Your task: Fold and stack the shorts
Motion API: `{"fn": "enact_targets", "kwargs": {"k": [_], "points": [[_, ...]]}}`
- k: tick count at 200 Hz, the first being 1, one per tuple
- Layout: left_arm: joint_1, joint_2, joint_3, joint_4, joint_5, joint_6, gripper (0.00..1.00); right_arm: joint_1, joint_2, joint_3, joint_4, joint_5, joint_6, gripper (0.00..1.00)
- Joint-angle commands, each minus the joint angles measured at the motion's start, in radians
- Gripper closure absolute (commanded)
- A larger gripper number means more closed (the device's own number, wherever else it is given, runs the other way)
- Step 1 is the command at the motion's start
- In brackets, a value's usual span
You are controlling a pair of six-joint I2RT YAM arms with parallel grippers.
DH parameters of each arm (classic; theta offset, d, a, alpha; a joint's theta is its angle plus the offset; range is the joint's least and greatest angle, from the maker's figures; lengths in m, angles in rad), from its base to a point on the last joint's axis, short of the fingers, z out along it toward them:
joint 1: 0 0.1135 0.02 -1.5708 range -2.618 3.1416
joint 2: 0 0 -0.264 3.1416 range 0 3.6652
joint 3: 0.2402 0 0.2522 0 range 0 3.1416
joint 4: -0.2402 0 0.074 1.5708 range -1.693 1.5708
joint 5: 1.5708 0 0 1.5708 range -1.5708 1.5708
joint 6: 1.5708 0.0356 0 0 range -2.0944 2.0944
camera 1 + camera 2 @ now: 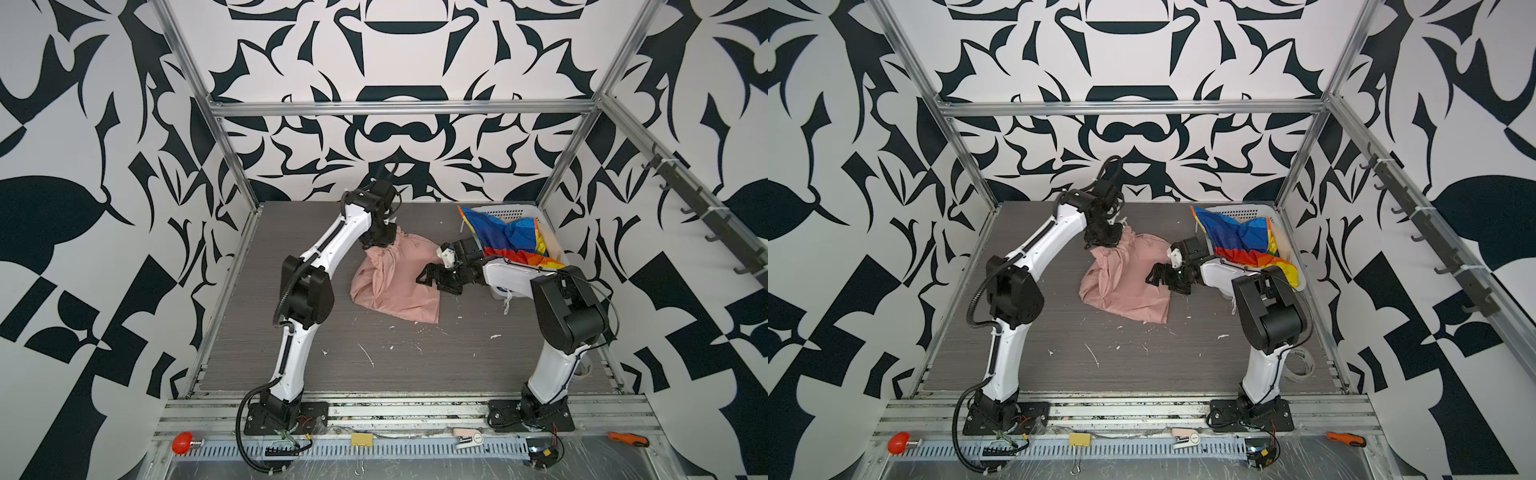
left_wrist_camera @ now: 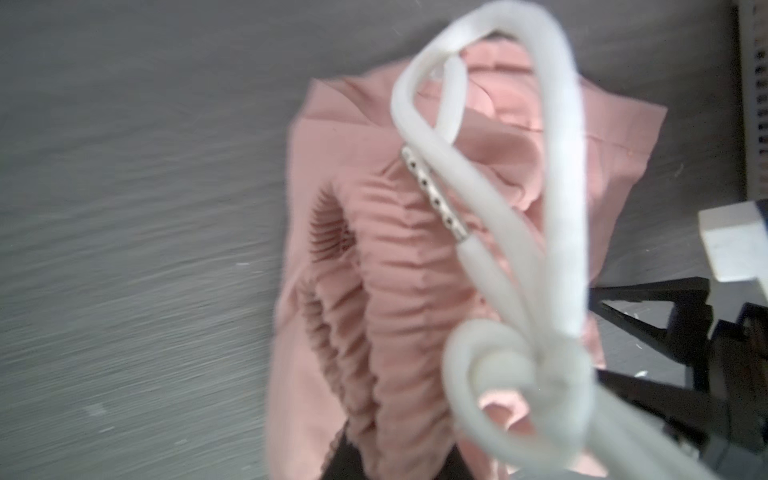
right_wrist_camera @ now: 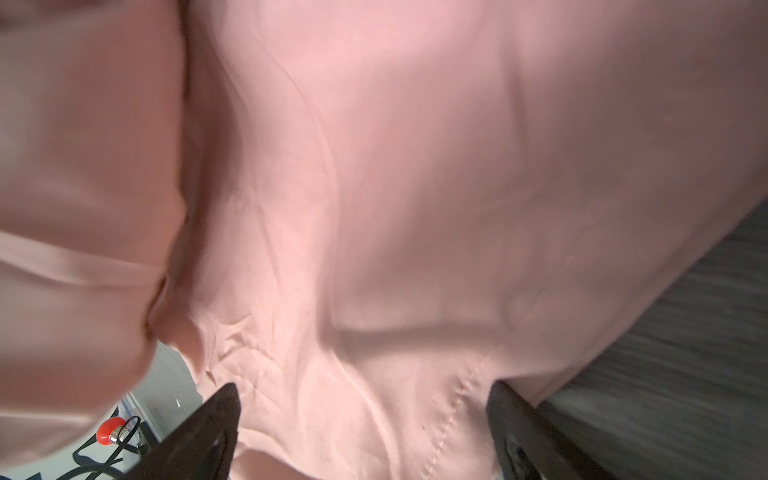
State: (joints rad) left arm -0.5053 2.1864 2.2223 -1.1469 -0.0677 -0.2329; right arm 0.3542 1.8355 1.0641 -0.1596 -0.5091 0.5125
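The salmon-pink shorts [image 1: 390, 291] [image 1: 1121, 291] lie crumpled mid-table. My left gripper [image 1: 380, 241] [image 1: 1102, 241] is shut on their gathered waistband [image 2: 395, 291] and lifts that far end. A white drawstring [image 2: 561, 166] loops close to the left wrist lens. My right gripper [image 1: 432, 276] [image 1: 1158, 276] hovers open over the pink cloth's right side. In the right wrist view its gripper [image 3: 363, 399] has pink fabric [image 3: 415, 166] below the spread jaws, not pinched. The rainbow-striped shorts [image 1: 507, 239] [image 1: 1241, 239] drape over the basket. Beige cloth [image 1: 550, 243] shows beside them.
A white perforated basket [image 1: 515, 212] stands at the back right, behind my right arm. White scraps [image 1: 365, 353] litter the grey table. On the front rail lie a red bulb [image 1: 185, 442], a yellow clip [image 1: 360, 440], a stapler [image 1: 467, 438] and an orange tool [image 1: 627, 438].
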Motion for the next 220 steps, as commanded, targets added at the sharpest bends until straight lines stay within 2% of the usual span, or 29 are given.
{"fn": "enact_targets", "kwargs": {"k": [1,37,73,115,127,140,146,149,152,169,184,202,220], "points": [[0.016,-0.045,0.004,-0.068,-0.093,0.091,0.95,0.002,0.04,0.001,-0.05,0.043,-0.02,0.05],[-0.006,-0.031,-0.019,-0.014,-0.035,0.068,0.93,0.002,0.048,0.005,-0.047,0.032,-0.017,0.05],[-0.058,0.085,0.011,-0.005,-0.016,0.024,0.92,0.002,0.037,0.004,-0.046,0.023,-0.011,0.06],[-0.102,0.164,0.038,0.028,0.07,-0.049,0.8,0.002,-0.018,-0.009,-0.055,0.0,-0.016,0.06],[-0.108,0.163,0.042,0.05,0.116,-0.069,0.7,0.001,-0.048,-0.014,-0.059,-0.002,-0.014,0.06],[-0.111,0.147,0.041,0.088,0.171,-0.086,0.49,-0.001,-0.085,-0.021,-0.071,-0.002,-0.012,0.06],[-0.11,0.136,0.045,0.106,0.199,-0.091,0.29,-0.001,-0.104,-0.022,-0.077,-0.002,-0.011,0.06],[-0.11,0.13,0.048,0.115,0.212,-0.094,0.06,-0.002,-0.113,-0.023,-0.08,-0.002,-0.011,0.05],[-0.11,0.123,0.053,0.123,0.225,-0.095,0.0,-0.003,-0.122,-0.024,-0.083,-0.002,-0.011,0.06],[-0.112,0.074,0.073,0.167,0.284,-0.108,0.01,-0.01,-0.177,-0.024,-0.108,0.003,-0.009,0.05],[-0.109,-0.013,0.022,0.234,0.318,-0.127,0.01,-0.021,-0.227,-0.021,-0.137,0.02,-0.008,0.05],[-0.075,-0.156,-0.192,0.409,0.368,-0.204,0.01,-0.024,-0.285,-0.006,-0.176,0.052,-0.01,0.05],[-0.008,-0.269,-0.481,0.649,0.512,-0.38,0.01,-0.023,-0.318,0.027,-0.22,0.096,-0.003,0.05]]}}
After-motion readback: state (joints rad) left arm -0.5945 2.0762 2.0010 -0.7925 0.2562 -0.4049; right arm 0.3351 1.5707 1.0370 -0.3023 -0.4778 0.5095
